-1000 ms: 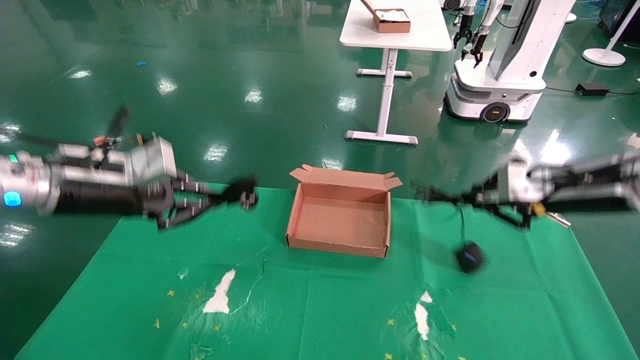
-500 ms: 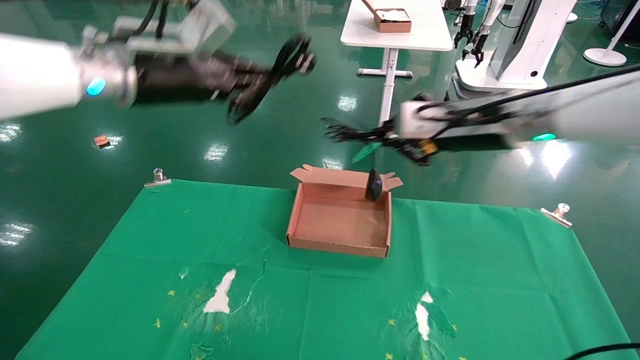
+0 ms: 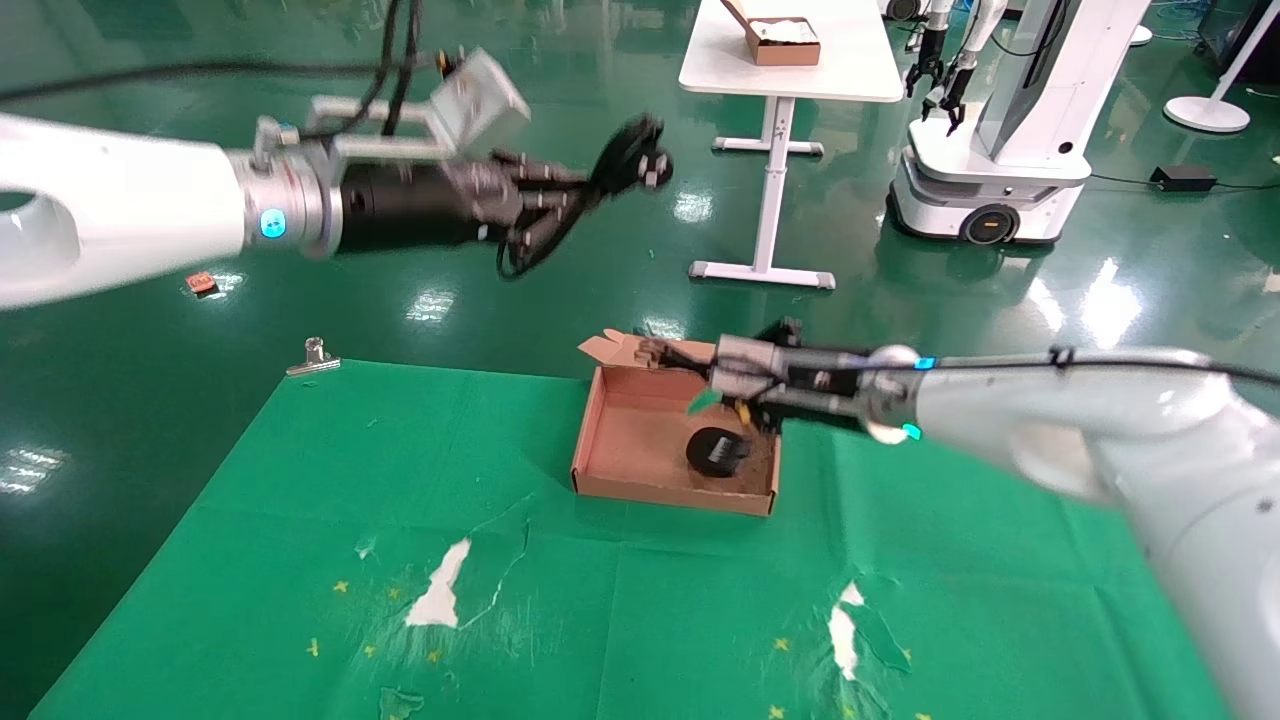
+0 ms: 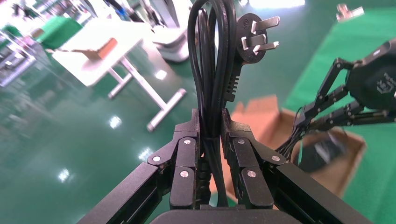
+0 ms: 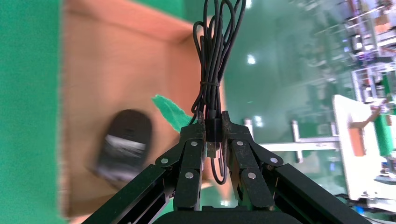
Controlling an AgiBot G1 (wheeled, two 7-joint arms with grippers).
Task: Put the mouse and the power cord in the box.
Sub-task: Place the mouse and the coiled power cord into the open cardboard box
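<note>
A: What is the room like?

B: A shiny green floor [image 3: 420, 230], and a green cloth [image 3: 640, 620] spread over the lower half of the frame. A white table [image 3: 800, 60] and another robot [image 3: 1010, 150] stand at the upper right.

A: What is at the upper left?

B: The left gripper [image 3: 560, 205], high in the air. Its jaws pinch the power cord [image 3: 625, 160] in the middle of its loops. The wrist view shows the plug [image 4: 252, 39] sticking up past the fingers.

A: How will the cord feel?

B: Thick and bendy, I think. The plug end looks heavy, so it may swing. Holding the bunch in the middle looks like a good spot.

A: And in the middle of the frame?

B: The box [image 3: 610, 440], brown and open. The mouse [image 3: 718, 452] lies on its floor, near the right wall.

A: Where is the right gripper [image 3: 655, 352]?

B: It reaches in from the right, over the box's back edge. Its jaws are closed on the mouse's thin bundled cable [image 5: 212, 70].

A: Is the mouse easy to handle?

B: It looks small and light, and its thin cable is floppy. The cord is not yet in the box.
</note>
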